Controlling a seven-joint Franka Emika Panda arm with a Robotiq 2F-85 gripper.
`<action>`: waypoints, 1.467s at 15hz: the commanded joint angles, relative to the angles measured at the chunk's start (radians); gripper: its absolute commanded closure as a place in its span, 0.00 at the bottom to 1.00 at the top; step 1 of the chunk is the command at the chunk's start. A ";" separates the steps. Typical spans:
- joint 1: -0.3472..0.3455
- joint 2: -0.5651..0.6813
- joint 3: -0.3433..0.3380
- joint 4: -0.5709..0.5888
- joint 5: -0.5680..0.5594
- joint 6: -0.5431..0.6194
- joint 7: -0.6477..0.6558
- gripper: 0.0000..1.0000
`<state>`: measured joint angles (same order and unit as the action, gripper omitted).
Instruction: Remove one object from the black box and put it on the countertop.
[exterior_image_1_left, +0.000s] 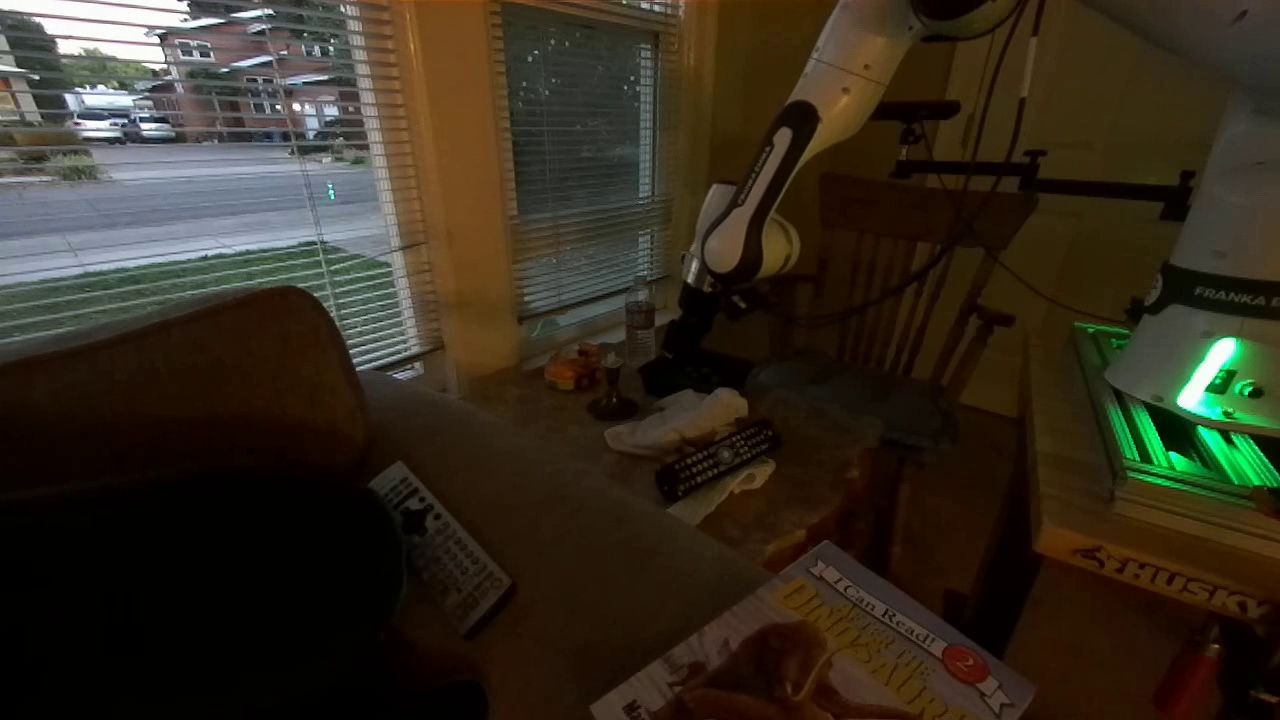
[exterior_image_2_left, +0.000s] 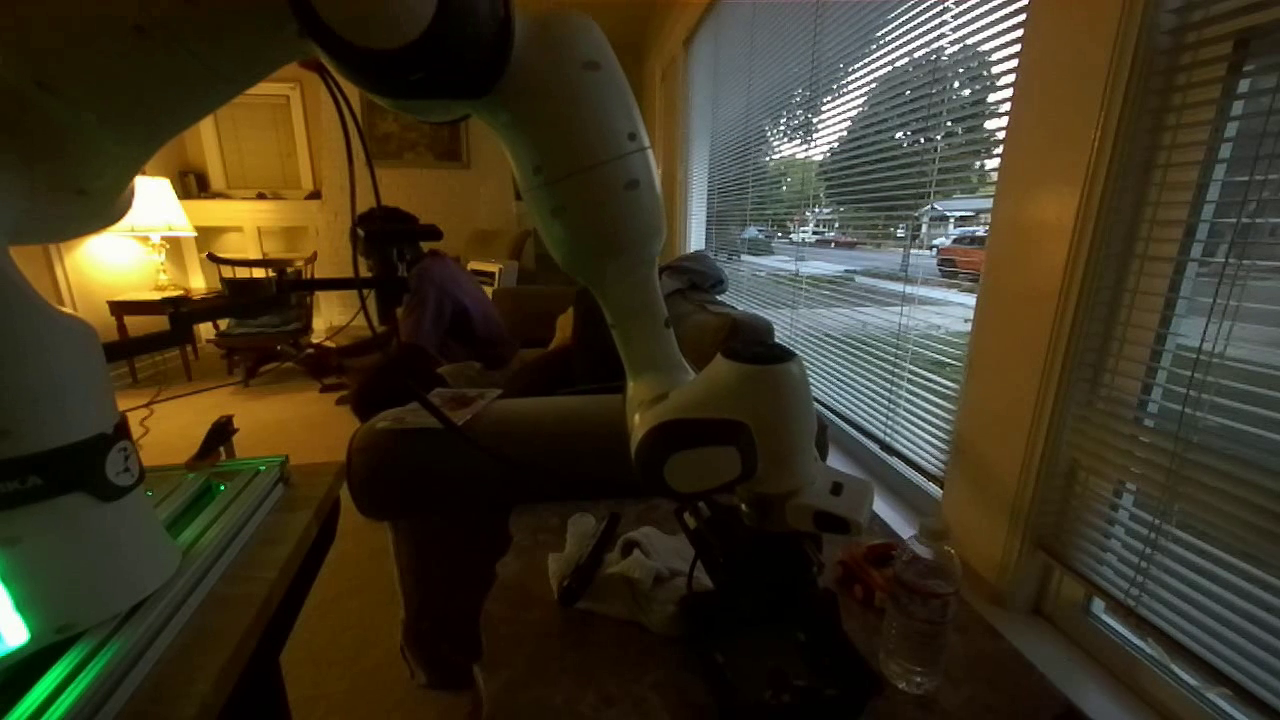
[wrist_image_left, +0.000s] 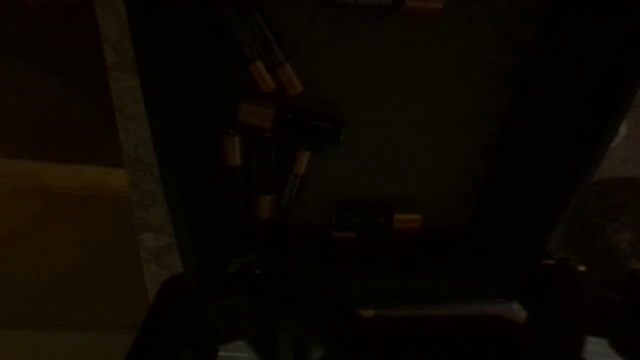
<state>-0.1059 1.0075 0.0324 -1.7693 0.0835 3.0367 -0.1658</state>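
The black box (exterior_image_1_left: 725, 375) stands on the tan-brown countertop (exterior_image_1_left: 810, 490), beside the window. It also shows in an exterior view (exterior_image_2_left: 790, 665), very dark. In the wrist view the black box (wrist_image_left: 520, 150) holds several dark batteries with copper ends. One battery (wrist_image_left: 377, 221) lies crosswise near the gripper; a thick battery (wrist_image_left: 310, 129) lies among others at the left. My gripper (wrist_image_left: 375, 280) points down at the box, its fingers wide apart at the lower left and right. I see nothing held between them. The fingertips are mostly lost in darkness. The gripper also shows in an exterior view (exterior_image_1_left: 690, 340).
A water bottle (exterior_image_1_left: 640, 320), an orange item (exterior_image_1_left: 572, 368) and a dark candlestick (exterior_image_1_left: 612, 395) stand close to the box. A white cloth (exterior_image_1_left: 685, 420) and a black remote (exterior_image_1_left: 718, 458) lie in front. The couch (exterior_image_1_left: 560, 500) borders the countertop.
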 joint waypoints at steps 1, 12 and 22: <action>0.020 0.064 -0.014 0.071 -0.027 0.021 0.050 0.00; 0.015 0.143 -0.016 0.162 -0.028 0.022 0.056 0.11; 0.022 0.154 -0.016 0.181 -0.039 0.018 0.051 0.39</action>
<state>-0.0950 1.1314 0.0240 -1.6193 0.0753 3.0424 -0.1478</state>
